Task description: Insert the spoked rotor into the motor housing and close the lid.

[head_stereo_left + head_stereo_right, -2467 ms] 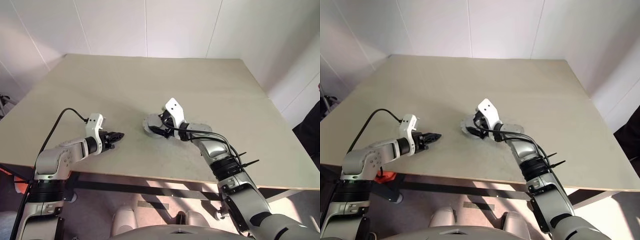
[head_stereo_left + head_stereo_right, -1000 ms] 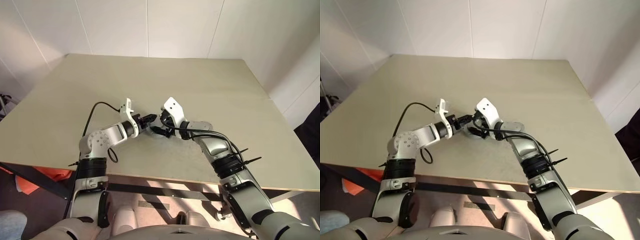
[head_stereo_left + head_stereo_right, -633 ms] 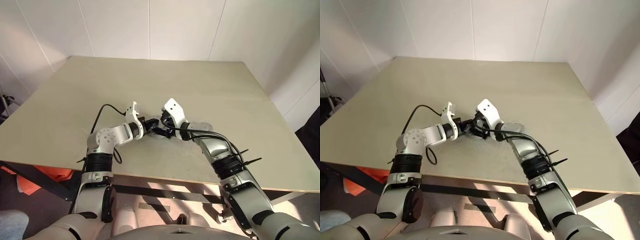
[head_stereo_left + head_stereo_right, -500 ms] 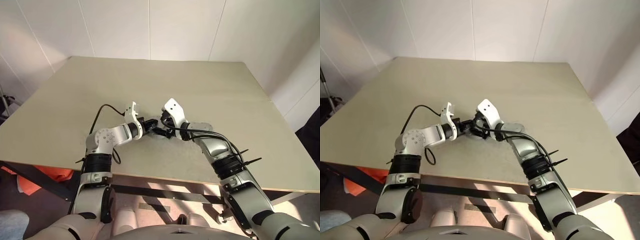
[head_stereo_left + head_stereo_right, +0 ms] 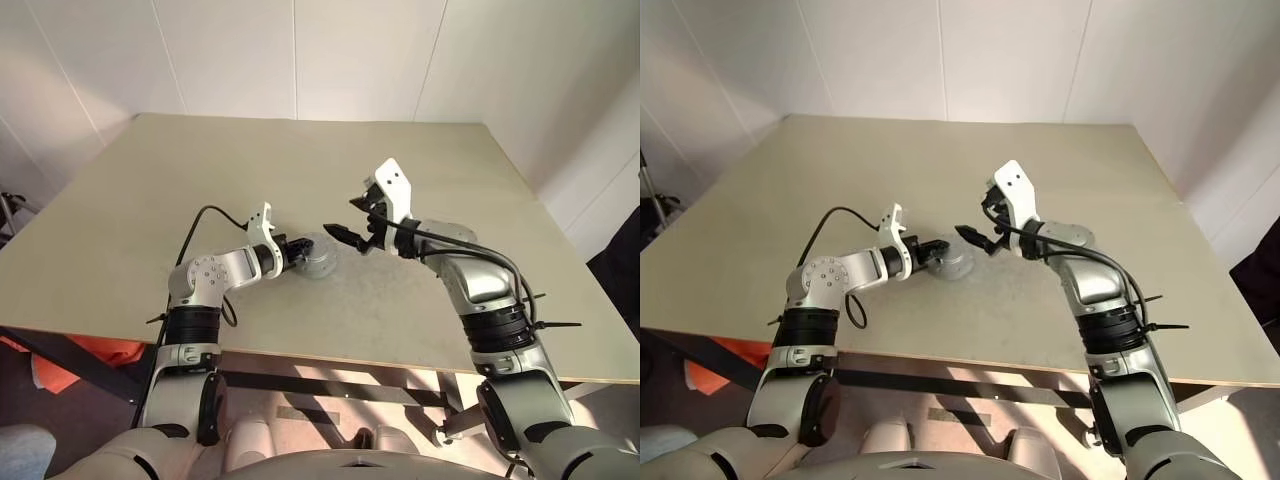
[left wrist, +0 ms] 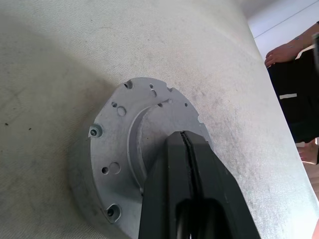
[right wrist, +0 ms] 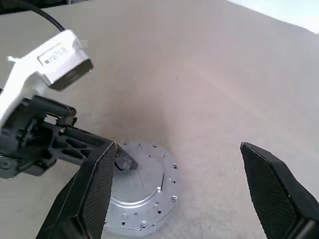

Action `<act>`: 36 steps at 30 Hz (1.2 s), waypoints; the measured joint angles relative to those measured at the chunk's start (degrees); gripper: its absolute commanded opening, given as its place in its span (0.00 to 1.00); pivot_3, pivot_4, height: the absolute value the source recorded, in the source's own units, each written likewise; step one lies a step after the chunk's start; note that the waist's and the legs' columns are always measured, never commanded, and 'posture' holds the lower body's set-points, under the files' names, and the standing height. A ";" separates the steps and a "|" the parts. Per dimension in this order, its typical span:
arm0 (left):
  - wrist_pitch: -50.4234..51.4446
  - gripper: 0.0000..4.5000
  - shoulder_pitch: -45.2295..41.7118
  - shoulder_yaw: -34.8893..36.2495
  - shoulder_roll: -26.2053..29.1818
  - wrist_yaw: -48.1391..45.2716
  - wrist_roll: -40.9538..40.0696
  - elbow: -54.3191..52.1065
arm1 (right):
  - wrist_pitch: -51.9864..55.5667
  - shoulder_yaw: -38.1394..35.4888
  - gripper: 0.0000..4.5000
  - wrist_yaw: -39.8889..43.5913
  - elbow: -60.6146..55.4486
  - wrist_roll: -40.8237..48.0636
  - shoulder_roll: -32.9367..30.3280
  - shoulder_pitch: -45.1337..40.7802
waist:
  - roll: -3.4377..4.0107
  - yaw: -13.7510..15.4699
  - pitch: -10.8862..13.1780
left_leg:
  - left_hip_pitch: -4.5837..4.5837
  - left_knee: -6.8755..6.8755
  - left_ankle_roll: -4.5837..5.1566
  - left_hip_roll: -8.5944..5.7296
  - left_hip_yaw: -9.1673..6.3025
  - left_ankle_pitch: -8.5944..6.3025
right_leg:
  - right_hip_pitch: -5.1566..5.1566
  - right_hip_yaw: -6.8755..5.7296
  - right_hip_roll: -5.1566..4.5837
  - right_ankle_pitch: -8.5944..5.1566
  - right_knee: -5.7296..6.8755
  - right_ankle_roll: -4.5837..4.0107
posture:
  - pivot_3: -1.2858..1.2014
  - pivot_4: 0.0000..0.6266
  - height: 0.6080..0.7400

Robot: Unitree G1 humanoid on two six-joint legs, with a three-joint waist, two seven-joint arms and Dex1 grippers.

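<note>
The grey notched lid [image 6: 124, 124] lies flat on top of the round motor housing [image 5: 320, 257], near the table's middle front. My left gripper [image 6: 185, 137] is shut, and its joined fingertips rest in the lid's central recess [image 7: 124, 162]. My right gripper [image 5: 342, 217] hangs open above and to the right of the lid, clear of it, with nothing between its wide-spread fingers [image 7: 94, 189]. The spoked rotor is hidden.
The beige table [image 5: 300, 170] spreads bare around the housing, with its front edge close to my arms. A black cable [image 5: 205, 215] loops from my left wrist. A person's hand [image 6: 284, 52] and dark clothing stand beyond the table's right side.
My right gripper has let go of the lid, lifted up and to the right, and spread its jaws wider. The left gripper came in from the left earlier and now stays on the lid.
</note>
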 measured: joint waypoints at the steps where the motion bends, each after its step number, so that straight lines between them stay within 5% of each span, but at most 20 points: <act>1: 0.00 0.00 -0.15 -0.29 0.13 -0.04 0.03 0.08 | 3.41 -1.76 1.00 -0.30 -0.02 2.05 0.07 -0.12 | 0.00 0.01 0.00 | -0.02 0.00 0.00 -0.01 0.00 0.00 | 0.00 0.01 -0.01 0.00 -0.03 0.00 | 0.52 0.00 1.00; 4: -0.01 0.00 -0.33 -0.51 0.32 -0.29 0.07 0.29 | 13.41 -6.19 1.00 -3.29 2.13 5.60 0.88 -0.87 | 0.01 0.00 -0.01 | -0.03 0.00 0.00 -0.03 0.01 0.00 | 0.01 0.03 -0.01 0.00 -0.09 0.00 | 0.52 0.00 1.00; 9: -0.23 0.00 -0.32 -1.36 0.96 -1.33 0.39 0.25 | 35.26 -28.06 1.00 -16.83 13.50 12.80 11.63 -6.76 | 0.25 -0.06 -0.09 | -0.08 -0.08 -0.02 -0.07 0.02 0.01 | -0.14 0.08 -0.02 0.00 -0.06 0.00 | 0.52 0.00 1.00; 12: -0.23 0.00 0.04 -1.55 0.98 -1.98 0.38 -0.20 | 41.23 -33.22 1.00 -21.78 15.07 13.34 13.83 -7.51 | 0.32 0.12 -0.13 | -0.07 -0.34 -0.12 -0.09 0.02 0.06 | -0.10 0.05 -0.02 0.00 -0.28 0.01 | 0.52 0.00 1.00; 25: -0.21 0.00 0.81 -1.53 1.26 -1.95 0.41 -1.38 | 49.26 -37.77 1.00 -28.18 13.90 13.21 20.85 -7.03 | 0.68 0.00 -0.39 | 0.07 -1.09 -0.62 -0.08 0.06 0.36 | -0.10 -0.03 0.04 -0.02 -0.73 0.06 | 0.52 0.00 1.00; 36: -0.65 0.00 -0.41 -1.57 2.04 -1.74 2.50 -0.09 | 41.16 -38.82 1.00 -29.62 23.24 13.91 26.15 -9.68 | 0.64 -1.25 -0.43 | 0.19 -1.30 -0.64 -0.03 0.04 0.37 | -0.16 -0.02 0.13 -0.04 -0.75 0.07 | 0.52 0.00 1.00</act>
